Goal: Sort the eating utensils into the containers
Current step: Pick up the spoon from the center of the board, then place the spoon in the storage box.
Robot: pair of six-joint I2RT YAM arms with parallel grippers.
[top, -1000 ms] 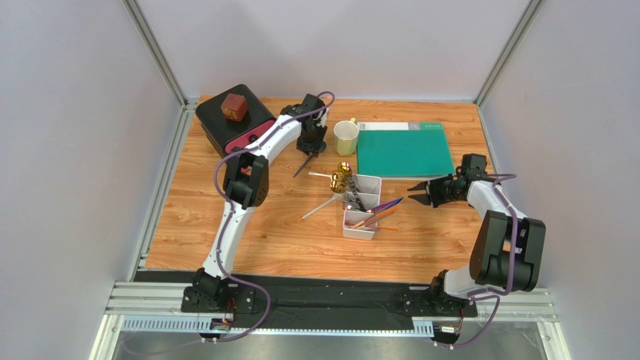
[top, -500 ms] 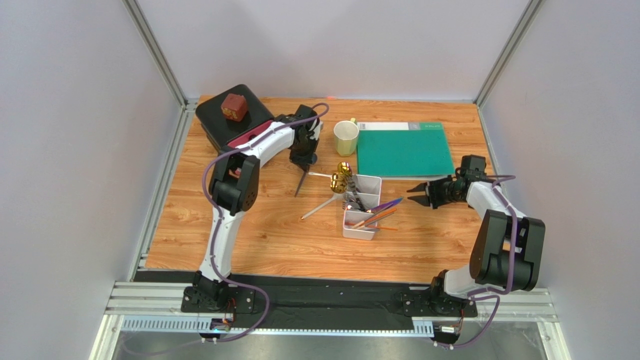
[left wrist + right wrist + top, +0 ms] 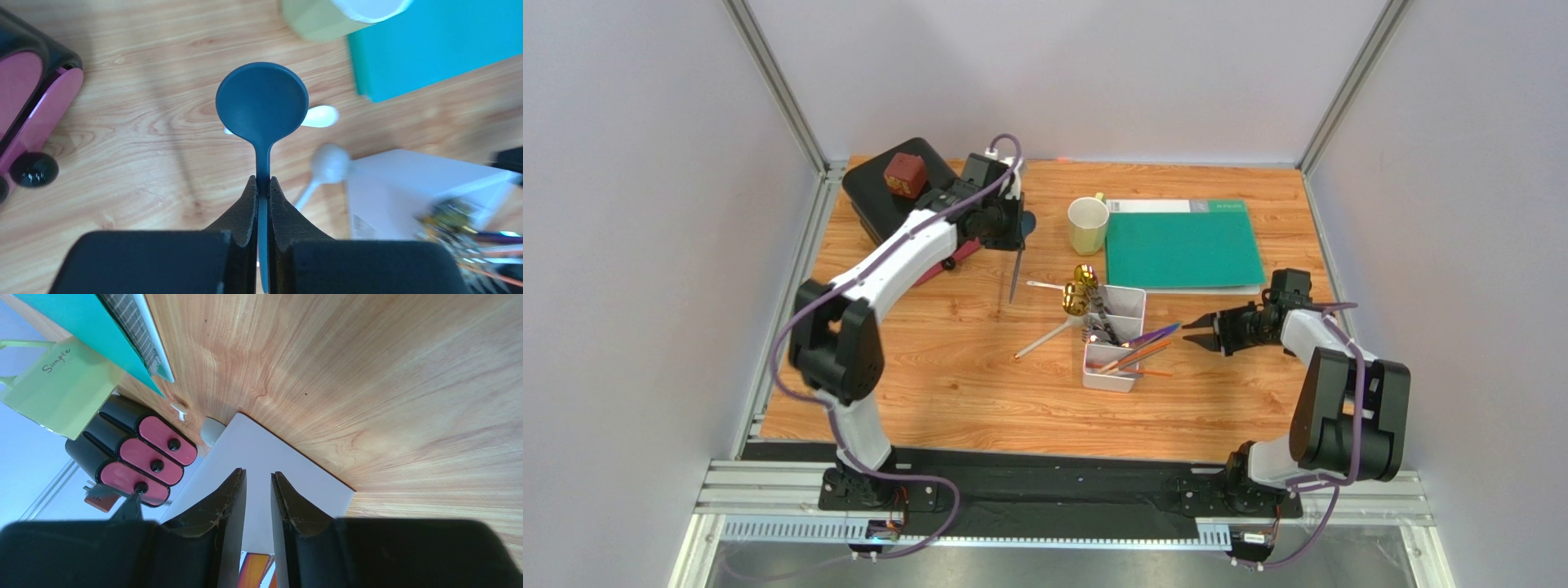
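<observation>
Utensils [image 3: 1133, 349] are what I am sorting. At far left I am pinching the blue spoon [image 3: 262, 104] by its handle in my left gripper [image 3: 262, 184] — jaws clamped tight, bowl held up toward the back, which should be keeping it off the wood. At centre, the white tray [image 3: 1109, 382] is holding most pieces, a white spoon [image 3: 1044, 339] lying loose beside it. At right, my right gripper [image 3: 258, 474] is hovering just off the tray's end, jaws narrowly parted and empty — keeping clear, I judge.
</observation>
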